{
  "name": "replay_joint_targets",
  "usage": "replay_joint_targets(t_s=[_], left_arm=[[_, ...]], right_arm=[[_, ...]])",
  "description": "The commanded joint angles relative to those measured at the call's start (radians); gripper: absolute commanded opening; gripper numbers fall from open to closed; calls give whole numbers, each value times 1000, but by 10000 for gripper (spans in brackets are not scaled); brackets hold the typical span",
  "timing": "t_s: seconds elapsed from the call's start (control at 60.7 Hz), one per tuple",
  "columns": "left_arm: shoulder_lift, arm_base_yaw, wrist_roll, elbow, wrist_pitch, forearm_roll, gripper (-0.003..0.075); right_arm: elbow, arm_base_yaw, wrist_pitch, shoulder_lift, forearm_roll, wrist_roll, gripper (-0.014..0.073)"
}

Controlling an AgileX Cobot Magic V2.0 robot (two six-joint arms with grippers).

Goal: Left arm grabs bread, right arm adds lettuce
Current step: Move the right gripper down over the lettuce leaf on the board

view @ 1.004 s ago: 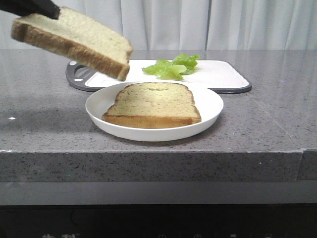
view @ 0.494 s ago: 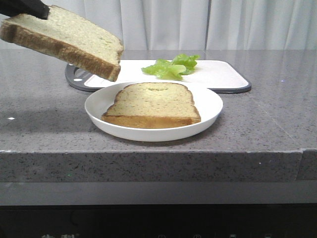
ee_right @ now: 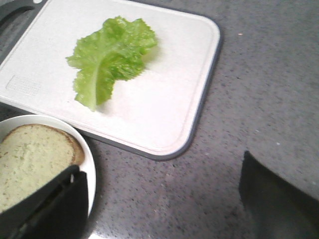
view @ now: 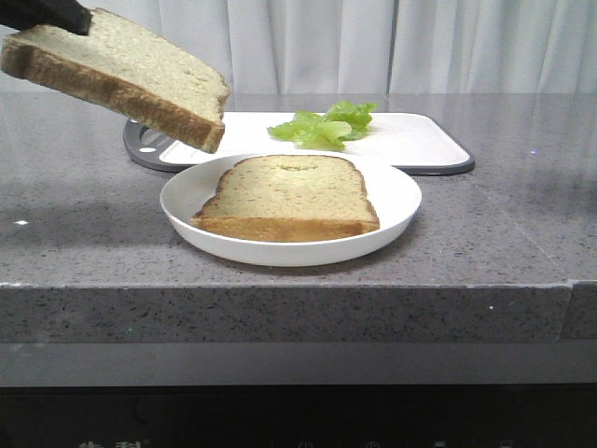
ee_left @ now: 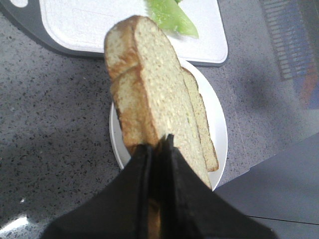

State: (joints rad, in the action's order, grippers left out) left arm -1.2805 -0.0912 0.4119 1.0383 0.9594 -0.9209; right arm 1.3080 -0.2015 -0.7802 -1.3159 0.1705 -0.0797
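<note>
My left gripper point(view: 47, 14) is shut on the bread point(view: 121, 79), a thick tan speckled slice with a dark brown crust. It holds the slice tilted in the air, up and to the left of the plate. In the left wrist view the black fingers point(ee_left: 172, 164) clamp the slice's near edge point(ee_left: 149, 84). The lettuce point(view: 326, 124) lies on the white cutting board point(view: 420, 140) behind the plate, and also shows in the right wrist view point(ee_right: 110, 57). My right gripper point(ee_right: 159, 184) is open and empty above the counter, between the plate and the board's near corner.
A white plate point(view: 396, 191) sits in the middle of the grey counter with a second, paler-crusted slice point(view: 289, 196) lying flat in it. The cutting board has a dark grey rim and handle point(view: 145, 140) at its left. The counter's front edge is near.
The left gripper has carried the bread a little to the left over the last second. It has barely moved in the last half second. Plate, slice and lettuce have not moved.
</note>
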Motion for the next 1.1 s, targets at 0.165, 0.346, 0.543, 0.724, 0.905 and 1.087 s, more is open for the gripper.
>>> replay_joint_targets(t_s=[0.165, 0.346, 0.543, 0.724, 0.905, 1.087], left_arm=[[33, 3, 3, 23, -19, -62, -19], [33, 3, 3, 23, -19, -50, -19], [33, 3, 3, 23, -21, -50, -19], [33, 3, 3, 23, -26, -50, -19], [33, 3, 3, 23, -27, -50, -19], [33, 3, 3, 23, -51, -50, -19]], right_arm=[[359, -65, -122, -275, 37, -53, 496], [613, -65, -261, -475, 56, -63, 485], [869, -63, -365, -674, 56, -63, 485], [1023, -47, -415, -809, 70, -63, 485], [1043, -23, -378, -863, 98, -63, 485], [1043, 8, -358, -890, 153, -98, 485]])
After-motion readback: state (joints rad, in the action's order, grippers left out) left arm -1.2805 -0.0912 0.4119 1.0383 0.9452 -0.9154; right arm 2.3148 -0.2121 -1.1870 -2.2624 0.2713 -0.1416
